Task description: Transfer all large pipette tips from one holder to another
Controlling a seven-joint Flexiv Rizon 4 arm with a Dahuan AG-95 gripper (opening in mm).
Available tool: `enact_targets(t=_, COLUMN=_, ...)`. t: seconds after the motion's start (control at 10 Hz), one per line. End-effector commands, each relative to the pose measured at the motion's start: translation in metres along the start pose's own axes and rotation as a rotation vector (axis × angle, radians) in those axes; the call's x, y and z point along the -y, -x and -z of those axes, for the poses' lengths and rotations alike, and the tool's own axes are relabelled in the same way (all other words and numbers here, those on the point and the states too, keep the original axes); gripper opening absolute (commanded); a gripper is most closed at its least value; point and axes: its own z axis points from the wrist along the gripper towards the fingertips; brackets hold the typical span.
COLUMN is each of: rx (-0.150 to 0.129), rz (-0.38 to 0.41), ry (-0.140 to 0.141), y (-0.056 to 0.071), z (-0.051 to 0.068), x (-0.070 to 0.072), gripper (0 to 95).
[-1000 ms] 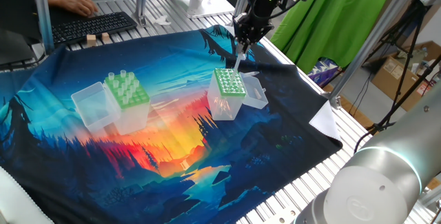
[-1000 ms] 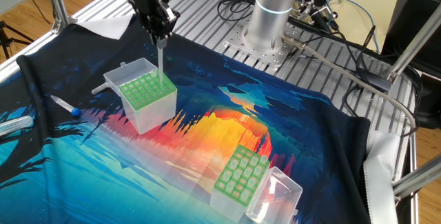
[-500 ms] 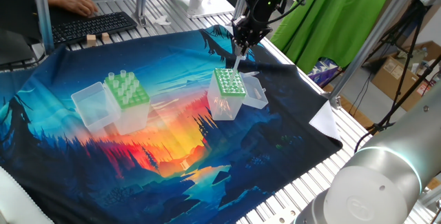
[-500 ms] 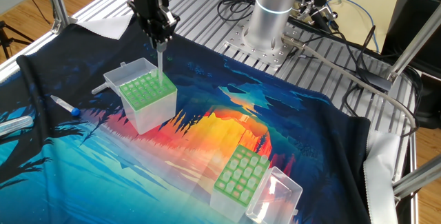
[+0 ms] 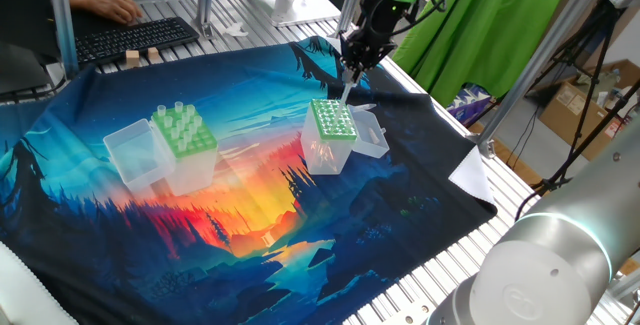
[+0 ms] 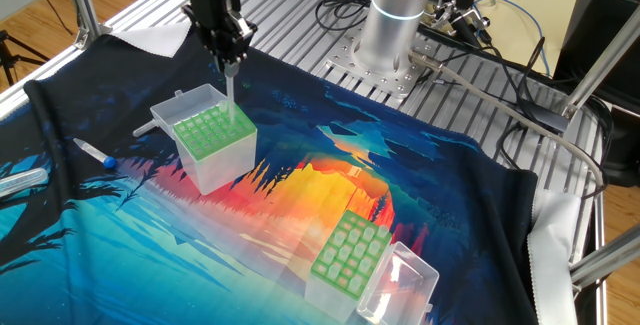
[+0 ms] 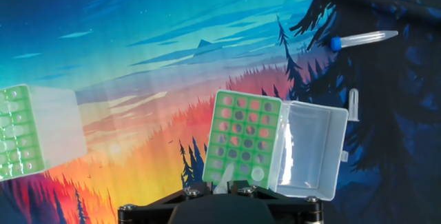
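My gripper (image 5: 350,65) (image 6: 228,60) hangs over the narrower holder with the darker-green, finely holed top (image 5: 331,123) (image 6: 212,133) (image 7: 244,140). It is shut on a large pipette tip (image 5: 345,89) (image 6: 230,93), which hangs upright with its point just above that top plate. In the hand view the tip (image 7: 222,180) shows between the dark jaws (image 7: 219,191), over the box's near row. The other holder, with the light-green wide-holed top (image 5: 184,132) (image 6: 350,249) (image 7: 19,133), stands apart with several tips (image 5: 178,114) upright in it.
Both boxes have clear lids swung open, one (image 5: 130,155) beside the wide-holed box, the other (image 7: 310,148) beside the narrow one. A blue-capped tube (image 6: 95,152) (image 7: 362,39) lies on the cloth. A keyboard (image 5: 135,37) and a person's hand (image 5: 112,7) are at the table's far end.
The gripper and its tip have shifted very slightly over the narrow box. The boxes have not moved.
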Motion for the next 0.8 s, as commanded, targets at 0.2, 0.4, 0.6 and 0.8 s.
enact_targets(t=0.2, rx=0.002, rz=-0.025, ry=-0.009, y=-0.0015, z=-0.0002, x=-0.0001, gripper=0.0)
enact_targets(t=0.4, rx=0.0, rz=-0.033, ry=-0.012, y=-0.0017, z=-0.0002, x=-0.0001, gripper=0.0)
enact_targets(t=0.6, rx=-0.001, rz=-0.037, ry=-0.013, y=-0.0017, z=-0.0002, x=-0.0002, gripper=19.0)
enact_targets(t=0.8, rx=-0.001, rz=-0.04, ry=-0.014, y=-0.0017, z=-0.0001, x=-0.0004, gripper=19.0)
